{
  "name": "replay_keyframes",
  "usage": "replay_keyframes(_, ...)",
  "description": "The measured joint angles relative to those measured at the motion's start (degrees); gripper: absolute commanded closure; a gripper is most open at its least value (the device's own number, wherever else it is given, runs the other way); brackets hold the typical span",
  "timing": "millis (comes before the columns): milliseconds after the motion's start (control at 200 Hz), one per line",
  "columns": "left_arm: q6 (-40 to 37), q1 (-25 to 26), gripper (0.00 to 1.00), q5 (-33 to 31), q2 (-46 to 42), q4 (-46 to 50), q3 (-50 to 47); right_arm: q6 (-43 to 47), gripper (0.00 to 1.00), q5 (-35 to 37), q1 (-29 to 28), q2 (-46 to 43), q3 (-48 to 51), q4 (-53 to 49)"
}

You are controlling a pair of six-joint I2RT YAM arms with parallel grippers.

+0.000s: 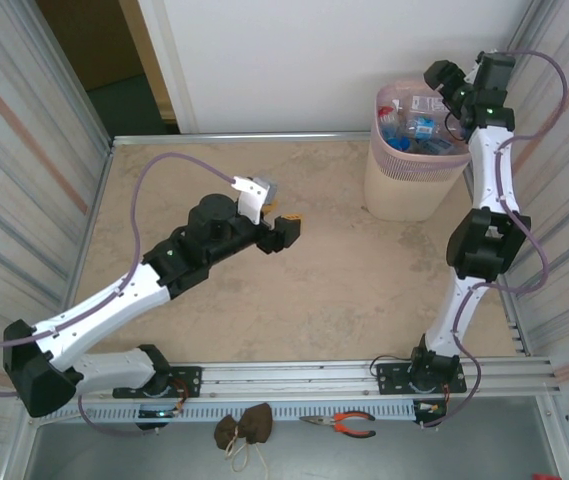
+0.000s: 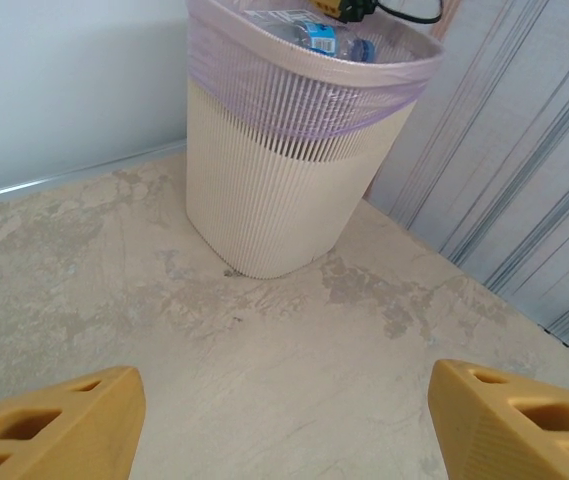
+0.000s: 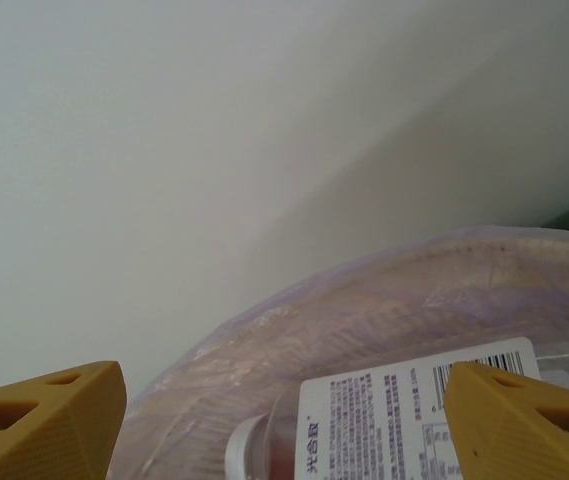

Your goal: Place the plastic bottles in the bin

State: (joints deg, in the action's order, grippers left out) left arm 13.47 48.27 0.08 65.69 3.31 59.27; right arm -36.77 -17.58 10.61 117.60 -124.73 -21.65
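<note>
Top external view shows me the beige table (image 1: 314, 300) across most of the frame. Next in size is the bin (image 1: 404, 190) — pale pink, ribbed, with a thin liner — standing on the table in the upper right of the frame, close to the white wall. The left arm (image 1: 164, 270) reaches from the lower left to the middle of the table. The right arm (image 1: 479, 230) rises along the right edge and bends over the bin's rim.

On the left wrist view the left gripper (image 2: 284, 425) has its yellow fingers spread wide at the bottom corners, with only table between them and the bin ahead at top centre. On the right wrist view the right gripper (image 3: 284, 420) is spread wide too, above the bin's mouth and gripping nothing.

The plastic bottles (image 1: 419, 130) lie heaped inside the bin — clear plastic, blue labels. One white-labelled bottle (image 3: 404, 410) lies just below the right fingers.

Smallest, at the bottom edge of the top view, are a brown cloth bundle (image 1: 244, 428) and orange-handled pliers (image 1: 349, 424), side by side.
</note>
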Motion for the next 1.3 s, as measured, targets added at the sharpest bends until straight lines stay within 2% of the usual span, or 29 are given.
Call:
replay_keyframes(200,-1.3,-1.8,0.20,-2.4,-3.2,2.8,-1.5,3.8,0.10,-0.1,0.0,-10.5,7.0,-1.7)
replay_keyframes(486,-3.1,-8.6,0.02,-6.8,-10.3,8.0,-8.0,12.5,0.04,-0.7,0.0,-32.6,29.9,-0.6)
replay_keyframes(601,-3.3,-12.1,0.01,-7.8,-12.5,9.7,-10.2,16.7,0.00,-0.7,0.0,-40.0,38.8,-0.9)
replay_keyframes(847,-3.7,-19.5,0.01,-9.7,-15.6,12.7,-14.5,25.1,0.01,0.2,0.0,-54.4,55.4,-0.7)
replay_keyframes(1072,-6.2,-22.8,0.01,-14.2,-16.5,12.5,-19.3,27.7,0.01,4.4,-0.2,-61.3,71.1,3.4)
replay_keyframes(1303,-13.5,-23.6,0.01,-18.4,-16.2,5.1,-27.3,30.6,0.01,9.8,-2.5,-61.8,87.6,12.8)
